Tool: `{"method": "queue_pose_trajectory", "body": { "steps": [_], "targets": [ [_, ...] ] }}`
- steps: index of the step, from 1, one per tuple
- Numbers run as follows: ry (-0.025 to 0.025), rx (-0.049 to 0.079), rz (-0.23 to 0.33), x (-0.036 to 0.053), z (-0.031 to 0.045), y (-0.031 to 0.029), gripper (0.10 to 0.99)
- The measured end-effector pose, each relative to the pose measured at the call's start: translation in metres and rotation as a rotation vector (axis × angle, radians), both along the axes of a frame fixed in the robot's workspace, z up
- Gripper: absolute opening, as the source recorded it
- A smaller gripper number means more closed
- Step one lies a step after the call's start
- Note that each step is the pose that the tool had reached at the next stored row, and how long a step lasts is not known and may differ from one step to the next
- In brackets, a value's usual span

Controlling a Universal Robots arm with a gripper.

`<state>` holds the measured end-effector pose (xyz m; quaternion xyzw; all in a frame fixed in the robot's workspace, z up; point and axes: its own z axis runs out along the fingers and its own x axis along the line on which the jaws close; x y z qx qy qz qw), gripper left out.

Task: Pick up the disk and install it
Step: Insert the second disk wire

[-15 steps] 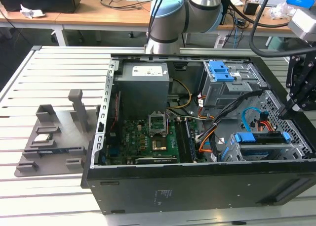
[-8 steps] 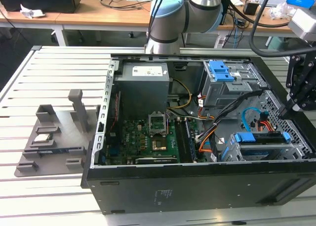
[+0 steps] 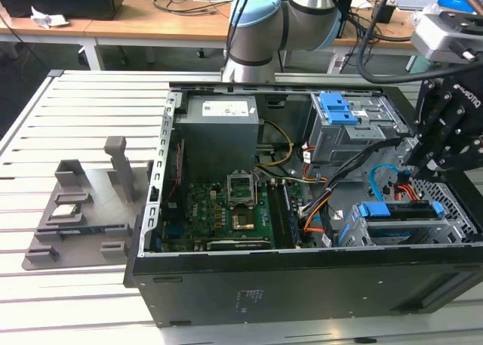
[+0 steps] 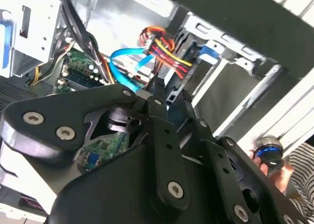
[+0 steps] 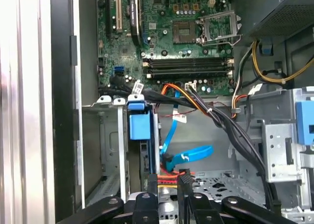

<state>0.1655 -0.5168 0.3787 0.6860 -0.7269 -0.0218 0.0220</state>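
One disk (image 3: 398,211) sits upright in the drive cage by the case's front corner, blue rails showing. My gripper (image 5: 169,182) hangs just above it, fingers (image 5: 184,185) apart over the cables (image 5: 216,118) beside it; contact I cannot confirm.

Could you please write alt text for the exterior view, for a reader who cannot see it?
An open computer case lies on a slatted table, motherboard exposed. The black gripper reaches in at the exterior view's right, above a blue-railed drive bay.
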Motion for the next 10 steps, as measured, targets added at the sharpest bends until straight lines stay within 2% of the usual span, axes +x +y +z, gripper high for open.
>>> {"method": "queue_pose_trajectory", "body": {
  "steps": [3,8,9,10],
  "targets": [
    [-0.0001,0.0,0.006,-0.0157,-0.0055,0.0009,0.302],
    [-0.0001,0.0,0.011,-0.0172,-0.006,0.0009,0.286],
    [-0.0001,0.0,0.011,-0.0172,-0.006,0.0008,0.161],
    [-0.0001,0.0,0.011,-0.0172,-0.006,0.0008,0.161]
  ]
}}
